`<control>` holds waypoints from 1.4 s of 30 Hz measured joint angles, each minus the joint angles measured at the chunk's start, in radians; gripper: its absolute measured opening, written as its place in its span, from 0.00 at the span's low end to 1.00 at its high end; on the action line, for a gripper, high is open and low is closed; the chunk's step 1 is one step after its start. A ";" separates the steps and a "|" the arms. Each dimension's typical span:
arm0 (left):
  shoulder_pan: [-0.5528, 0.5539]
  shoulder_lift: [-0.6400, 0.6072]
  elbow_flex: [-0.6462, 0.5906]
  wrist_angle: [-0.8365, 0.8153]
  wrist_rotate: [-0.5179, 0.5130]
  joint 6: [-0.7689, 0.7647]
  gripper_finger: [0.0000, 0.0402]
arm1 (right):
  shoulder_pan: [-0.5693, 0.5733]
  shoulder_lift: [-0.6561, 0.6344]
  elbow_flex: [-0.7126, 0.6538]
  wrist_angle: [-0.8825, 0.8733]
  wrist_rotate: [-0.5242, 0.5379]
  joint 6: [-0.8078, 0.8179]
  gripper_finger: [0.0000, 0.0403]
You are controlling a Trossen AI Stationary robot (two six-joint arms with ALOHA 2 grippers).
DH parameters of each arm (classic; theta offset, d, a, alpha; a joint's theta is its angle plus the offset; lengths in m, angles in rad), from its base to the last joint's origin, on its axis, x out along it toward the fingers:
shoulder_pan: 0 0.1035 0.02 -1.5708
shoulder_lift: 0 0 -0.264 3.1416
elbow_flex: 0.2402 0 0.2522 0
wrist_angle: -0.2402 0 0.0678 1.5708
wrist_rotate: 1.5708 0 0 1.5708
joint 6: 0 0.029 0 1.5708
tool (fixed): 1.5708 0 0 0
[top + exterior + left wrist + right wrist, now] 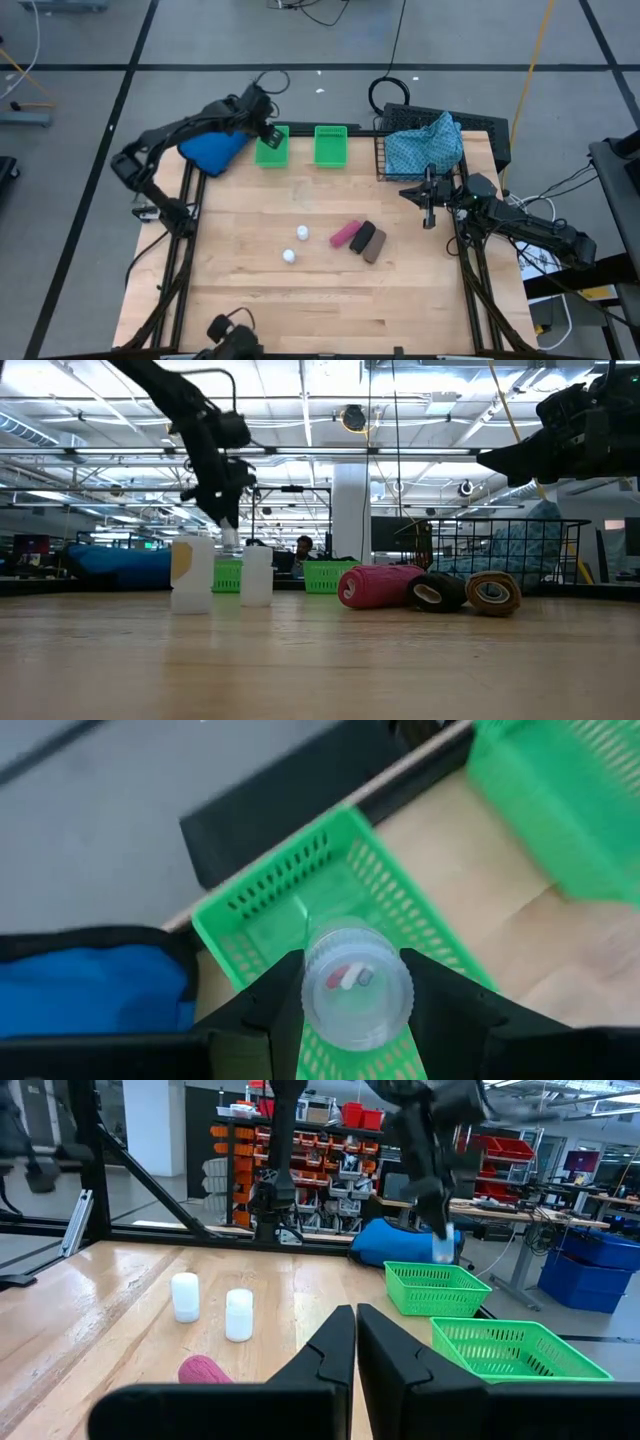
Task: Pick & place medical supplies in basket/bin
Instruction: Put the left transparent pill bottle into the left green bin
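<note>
My left gripper is shut on a small white bottle and hangs over the left green bin at the table's far edge. Two more white bottles stand upright mid-table. Beside them the pink roll, black roll and brown roll lie on their sides. The blue-green patterned cloth lies in the black wire basket at the far right. My right gripper waits shut in front of the basket, holding nothing. My left gripper pinches the bottle's round wall between its two fingers, one on each side. One round end of the bottle faces the wrist camera. The fingers slant downward toward the far edge. The bottle hangs clear above the green bin.
A solid blue pouch lies left of the left green bin. A second green bin stands to its right. Bare wood lies between the bins and the bottles, and along the near edge.
</note>
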 joint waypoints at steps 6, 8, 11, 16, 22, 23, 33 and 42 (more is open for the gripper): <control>0.032 0.107 0.000 0.042 -0.026 -0.018 0.39 | 0.000 0.000 0.000 0.000 0.000 0.000 0.02; 0.043 0.130 0.000 0.054 -0.054 -0.035 0.39 | 0.000 0.000 0.000 0.000 0.000 0.000 0.02; 0.059 0.158 0.000 0.068 -0.068 -0.057 0.39 | 0.000 0.000 0.000 0.000 0.000 0.000 0.02; 0.064 0.191 0.000 0.096 -0.068 -0.075 0.39 | 0.000 0.000 0.000 0.000 0.000 0.000 0.02; 0.060 0.210 0.000 0.122 -0.068 -0.080 0.39 | 0.000 0.000 0.000 0.000 0.000 0.000 0.02; 0.061 0.211 0.000 0.120 -0.070 -0.081 0.39 | 0.000 0.000 0.000 0.000 0.000 0.000 0.02; 0.061 0.211 0.000 0.119 -0.083 -0.106 0.39 | 0.000 0.000 0.000 0.000 0.000 0.000 0.02; 0.059 0.211 0.000 0.118 -0.083 -0.116 0.39 | 0.000 0.000 0.000 0.000 0.000 0.000 0.02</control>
